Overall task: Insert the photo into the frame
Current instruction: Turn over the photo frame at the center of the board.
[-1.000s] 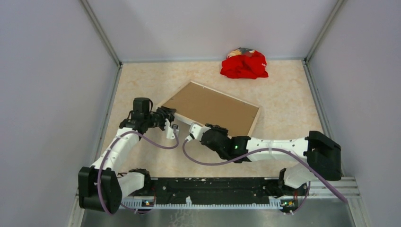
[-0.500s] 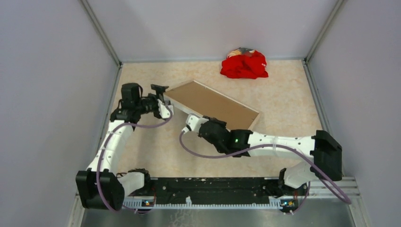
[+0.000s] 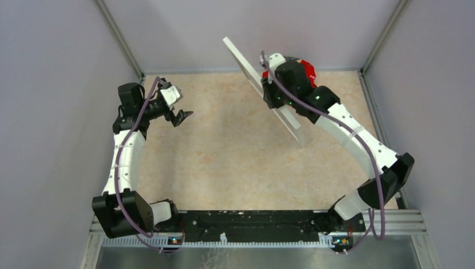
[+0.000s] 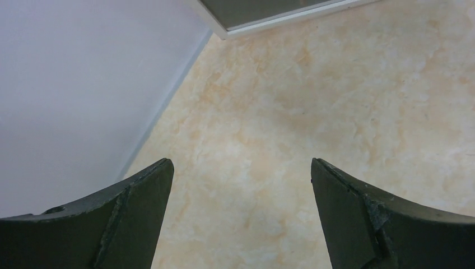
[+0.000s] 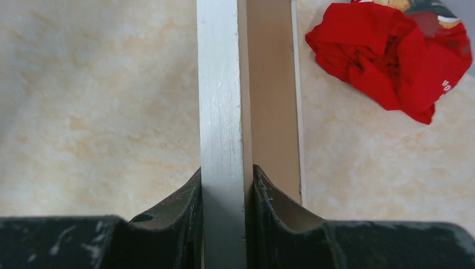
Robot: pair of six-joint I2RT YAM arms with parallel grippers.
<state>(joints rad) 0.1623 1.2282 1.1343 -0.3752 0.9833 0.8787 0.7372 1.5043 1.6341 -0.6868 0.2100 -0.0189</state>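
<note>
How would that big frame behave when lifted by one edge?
Probably stiff: the frame looks straight though the right gripper pinches only one rail. Likely light for its size, as one pinch holds it up. Its smooth rail might slip or twist.

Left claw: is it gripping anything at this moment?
No, in the left wrist view the left claw stands wide open, with only the table showing across its gap.

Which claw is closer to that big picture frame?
Right. The right gripper is clamped on the frame rail; the left gripper hangs open, well apart from it.
</note>
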